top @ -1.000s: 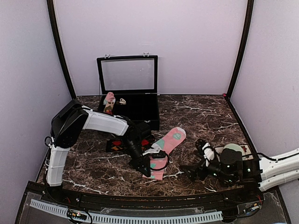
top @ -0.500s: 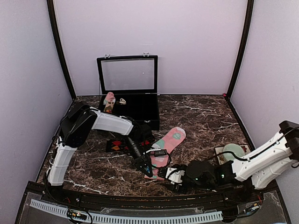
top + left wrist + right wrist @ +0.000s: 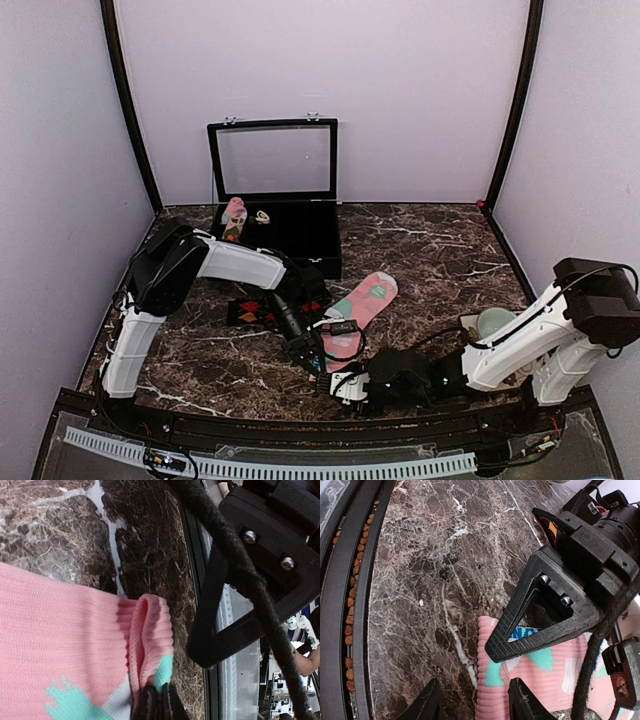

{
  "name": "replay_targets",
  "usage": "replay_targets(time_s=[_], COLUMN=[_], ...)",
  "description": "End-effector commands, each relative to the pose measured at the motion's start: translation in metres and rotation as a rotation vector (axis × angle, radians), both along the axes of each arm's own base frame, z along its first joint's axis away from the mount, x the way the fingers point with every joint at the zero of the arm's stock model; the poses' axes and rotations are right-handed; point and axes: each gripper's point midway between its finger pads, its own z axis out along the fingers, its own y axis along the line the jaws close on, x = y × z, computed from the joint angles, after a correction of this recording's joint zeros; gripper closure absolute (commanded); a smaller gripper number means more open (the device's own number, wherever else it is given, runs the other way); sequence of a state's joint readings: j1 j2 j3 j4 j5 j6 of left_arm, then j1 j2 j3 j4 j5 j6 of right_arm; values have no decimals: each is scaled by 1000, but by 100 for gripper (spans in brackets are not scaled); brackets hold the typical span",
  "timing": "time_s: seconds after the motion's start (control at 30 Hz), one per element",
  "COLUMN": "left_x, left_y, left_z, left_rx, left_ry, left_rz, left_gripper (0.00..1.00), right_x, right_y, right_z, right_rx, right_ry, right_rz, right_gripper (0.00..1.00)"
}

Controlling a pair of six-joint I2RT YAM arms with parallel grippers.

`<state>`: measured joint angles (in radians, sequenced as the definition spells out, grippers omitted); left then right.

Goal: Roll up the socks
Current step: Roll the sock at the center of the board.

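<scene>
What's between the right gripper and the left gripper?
The pink sock cuff and some bare table, as the right wrist view shows.

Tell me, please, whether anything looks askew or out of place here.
The near cuff of the pink sock is doubled over, pinched in the left claw, instead of lying flat; the right claw is open at that edge. Nothing looks spilled or damaged.

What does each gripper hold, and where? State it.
Left gripper pinches the pink sock by a fold at its ribbed end. Right gripper is open, holding nothing.
</scene>
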<state>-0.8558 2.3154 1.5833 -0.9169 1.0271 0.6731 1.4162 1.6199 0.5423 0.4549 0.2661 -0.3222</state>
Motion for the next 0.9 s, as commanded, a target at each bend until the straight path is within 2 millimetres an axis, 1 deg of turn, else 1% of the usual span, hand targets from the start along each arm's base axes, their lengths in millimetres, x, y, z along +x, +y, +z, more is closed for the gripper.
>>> replay_targets(time_s=[0.0, 0.2, 0.4, 0.5, 0.6, 0.63, 0.67, 0.77, 0.83, 0.87], left_x=[-1, -2, -4, -6, -7, -7, -7, -4, 0, 3], left_y=[9, 9, 12, 12, 13, 13, 13, 12, 13, 14], left_z=[-12, -8, -8, -4, -2, -1, -1, 8, 15, 19], left_rx=[57, 41, 42, 35, 33, 32, 31, 13, -2, -10], left_ry=[-3, 9, 17, 29, 37, 39, 40, 32, 18, 1], left_rz=[-16, -21, -36, -40, -41, -42, -42, -35, -17, -8], left_gripper=[93, 93, 92, 91, 88, 86, 82, 64, 50, 46], right_x=[6, 13, 12, 11, 11, 11, 12, 18, 20, 20], right_y=[11, 0, -11, -17, -21, -23, -24, -29, -30, -30], right_z=[2, -13, -30, -40, -44, -46, -48, -52, -56, -56], right_rx=[40, 29, 0, -17, -12, -12, -13, -18, -21, -21], right_ry=[9, 39, 82, 119, 158, 171, 180, 228, 274, 298], right_rz=[10, -38, -62, -82, -102, -114, -125, -175, -198, -203], right_gripper=[57, 62, 67, 73, 81, 85, 88, 92, 94, 95])
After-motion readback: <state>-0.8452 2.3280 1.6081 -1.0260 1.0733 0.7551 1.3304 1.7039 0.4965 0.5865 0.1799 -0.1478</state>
